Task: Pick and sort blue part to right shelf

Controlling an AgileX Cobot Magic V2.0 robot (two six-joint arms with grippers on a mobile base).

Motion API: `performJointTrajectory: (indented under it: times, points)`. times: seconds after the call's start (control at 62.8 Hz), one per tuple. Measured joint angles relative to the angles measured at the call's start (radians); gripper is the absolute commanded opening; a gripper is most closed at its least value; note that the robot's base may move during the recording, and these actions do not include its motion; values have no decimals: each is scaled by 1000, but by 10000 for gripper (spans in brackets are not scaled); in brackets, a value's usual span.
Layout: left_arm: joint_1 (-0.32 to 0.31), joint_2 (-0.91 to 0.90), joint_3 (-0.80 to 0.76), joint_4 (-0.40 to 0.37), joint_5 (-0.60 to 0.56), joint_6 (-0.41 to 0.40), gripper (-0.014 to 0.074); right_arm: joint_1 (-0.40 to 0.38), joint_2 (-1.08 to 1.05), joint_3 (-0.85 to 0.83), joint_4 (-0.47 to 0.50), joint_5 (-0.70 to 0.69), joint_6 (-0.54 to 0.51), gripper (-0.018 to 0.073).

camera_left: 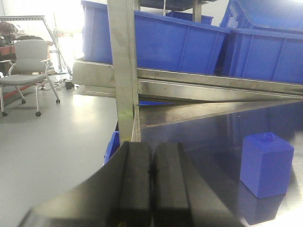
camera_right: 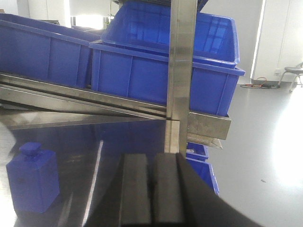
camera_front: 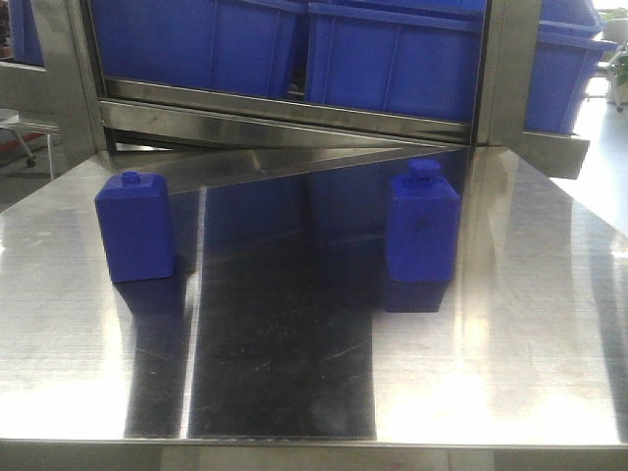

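The blue part, tall and narrow with a wide round cap, stands upright on the right half of the steel table. The right wrist view shows the blue part at the lower left, well left of my right gripper. That gripper's pads are pressed together with nothing between them. My left gripper is also shut and empty, near the table's left edge. The right shelf with its blue bins runs along the back of the table. Neither gripper appears in the front view.
A shorter, wider blue block with a tiny knob stands on the table's left half, to the right of my left gripper as the wide block. Rack posts rise ahead of each gripper. Small blue bins sit low beside the table. An office chair is on the floor at the left.
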Motion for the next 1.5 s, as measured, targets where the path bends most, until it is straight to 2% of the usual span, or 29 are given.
performJointTrajectory:
  times: [1.019,1.147,1.338,1.497]
  points:
    - [0,0,0,0,0,0,134,0,0,0,0,4,0,57]
    - [0,0,0,0,0,0,134,0,0,-19,-9,83,0,57]
    - [0,0,0,0,0,0,134,0,40,-148,-64,262,0,57]
    - [0,0,0,0,0,0,134,0,165,-244,-72,310,0,57]
